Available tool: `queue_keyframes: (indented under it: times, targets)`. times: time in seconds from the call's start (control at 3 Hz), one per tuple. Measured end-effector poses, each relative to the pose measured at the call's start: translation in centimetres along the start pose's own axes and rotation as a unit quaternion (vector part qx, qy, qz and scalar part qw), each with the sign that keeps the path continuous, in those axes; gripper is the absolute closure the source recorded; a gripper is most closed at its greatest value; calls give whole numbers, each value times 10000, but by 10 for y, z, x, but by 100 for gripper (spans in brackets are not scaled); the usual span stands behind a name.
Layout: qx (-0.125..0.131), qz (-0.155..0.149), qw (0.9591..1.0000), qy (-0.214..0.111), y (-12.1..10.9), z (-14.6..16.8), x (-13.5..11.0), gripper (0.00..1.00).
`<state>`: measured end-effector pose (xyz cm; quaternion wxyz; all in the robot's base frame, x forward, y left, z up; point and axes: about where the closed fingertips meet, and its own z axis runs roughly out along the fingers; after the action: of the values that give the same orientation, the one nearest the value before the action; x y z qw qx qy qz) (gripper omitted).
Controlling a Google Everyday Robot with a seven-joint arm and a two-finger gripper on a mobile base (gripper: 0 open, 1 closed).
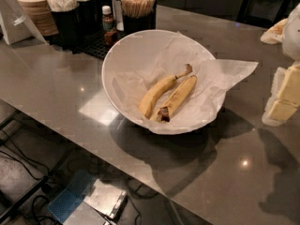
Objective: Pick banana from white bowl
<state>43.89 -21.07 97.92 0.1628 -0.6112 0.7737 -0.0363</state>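
The white bowl (pixel 115 55) stands on the grey counter, tilted and lined with a crinkled white paper sheet (pixel 232 71). Two bananas lie in it side by side. The banana (pixel 179 96) is the straighter, duller one on the right, with a dark brown mushy end pointing towards the near rim. A brighter curved banana (pixel 154 93) with a thin brown stem lies touching it on its left. My gripper (pixel 283 97) is at the right edge of the view, above the counter, to the right of the bowl and apart from it.
At the back left stand black holders with wooden stir sticks (pixel 137 3), a small bottle (pixel 108 20), napkins and stacked paper bowls (pixel 37 11). The counter's near edge (pixel 93 139) runs diagonally; below it lie cables and a blue-grey box (pixel 86 200).
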Motion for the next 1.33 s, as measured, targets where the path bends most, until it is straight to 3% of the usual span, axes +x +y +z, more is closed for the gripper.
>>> queue_keyframes:
  times: [0.33,1.0,1.33]
  targets:
    - [-116,-448,9988,-141,1,4,-24,0]
    - [-329,-1485,9877,-361,-3,11,-79,0]
    - [-342,-1709,9835,-493,-11,18,-99,0]
